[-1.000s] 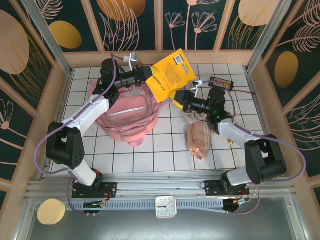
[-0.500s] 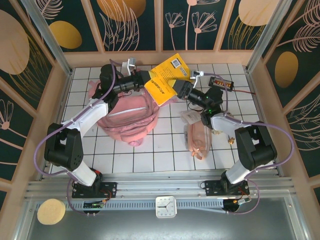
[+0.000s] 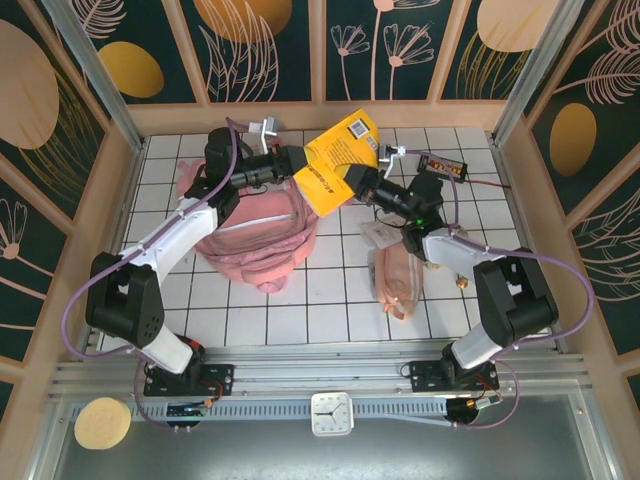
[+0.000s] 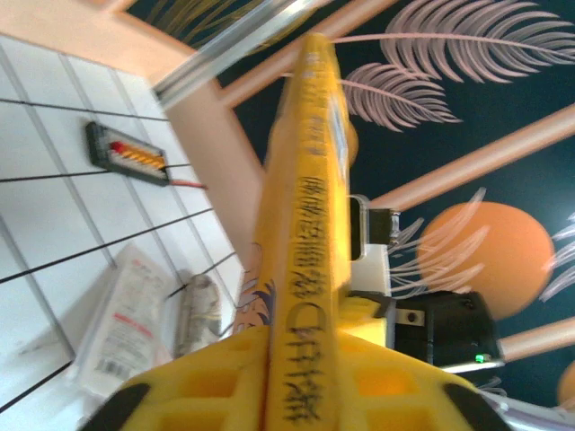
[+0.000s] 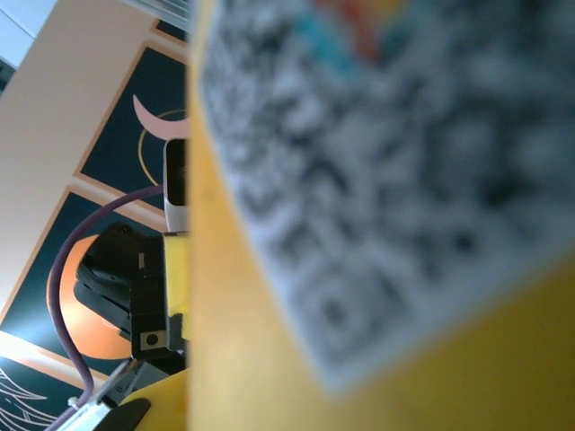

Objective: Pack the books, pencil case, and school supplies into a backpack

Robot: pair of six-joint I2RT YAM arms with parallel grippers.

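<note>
The yellow book [image 3: 340, 155] hangs tilted in the air above the back of the pink backpack [image 3: 255, 235]. My left gripper [image 3: 298, 160] is shut on the book's spine [image 4: 305, 180]. My right gripper [image 3: 361, 181] is at the book's lower right edge, and the cover [image 5: 377, 224] hides its jaws. Only one yellow finger [image 5: 148, 404] shows, right against the book. The pale-pink pencil case [image 3: 398, 275] lies on the tiles right of the backpack. The clear-and-white school supplies packet [image 3: 377, 235] lies just behind it [image 4: 126, 323]. The navy book is out of view.
A small black wired device [image 3: 443, 165] with orange dots lies at the back right [image 4: 126, 154]. Wooden walls close in the tiled table. Bare tiles [image 3: 290, 310] lie in front of the backpack.
My right gripper has moved up a little and closed at the book's lower edge. The left gripper has kept the book in about the same place.
</note>
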